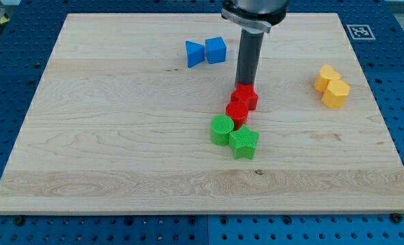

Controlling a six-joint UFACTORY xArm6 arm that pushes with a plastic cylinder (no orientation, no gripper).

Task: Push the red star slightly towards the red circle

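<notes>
The red star (245, 96) lies near the board's middle, touching the red circle (237, 112) just below and left of it. My tip (245, 84) comes down from the view's top and stands at the star's upper edge, touching or nearly touching it. A green circle (222, 128) sits just below-left of the red circle, and a green star (243, 141) lies below it. These blocks form a tight cluster.
A blue triangle (194, 54) and a blue cube (215, 50) sit near the view's top, left of the rod. Two yellow blocks, a heart (326, 77) and a hexagon (337, 94), lie at the right. The wooden board (107, 143) rests on a blue perforated table.
</notes>
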